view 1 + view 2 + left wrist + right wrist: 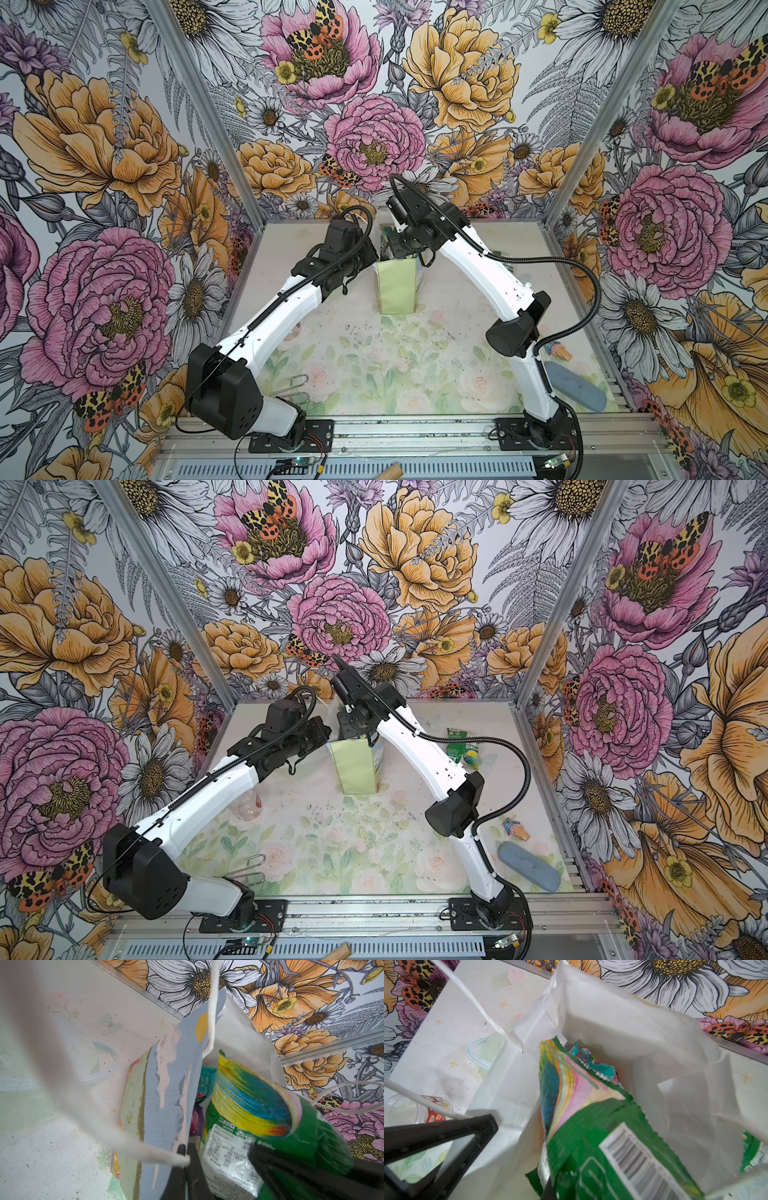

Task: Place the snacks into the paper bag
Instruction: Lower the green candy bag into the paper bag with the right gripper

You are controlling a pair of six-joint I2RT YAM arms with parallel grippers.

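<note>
Mid-task, past halfway by my read. The bag [397, 286] stands upright at rear centre of the table, mouth open.

Left gripper [187, 1157] is clamped fully on the bag's wall, right by a cord handle. I judge it is steadying the mouth.

Right gripper [398, 251] sits at the mouth, jaws nearly closed, pinching a green packet [591, 1126] by 1 end. The free end points down into the bag. The packet is not released, and I can't tell how deep it sits.

Done, per the wrist views:
- A teal packet [600, 1068] and a purple packet [196, 1120] lie deeper in the bag, beyond the green one.
- The bottom is hidden, so I can't count more than those 2.

Left to do:
- In a top view, a loose packet [459, 746], green, lies on the table to the right of the right arm, well apart from the bag. I can't tell whether it is 1 or 2.
- The candy [515, 829] lies toward the front right, near the blue-grey oval [528, 866], which isn't a snack.
- So the job now is to drop the held packet, then fetch those.
</note>
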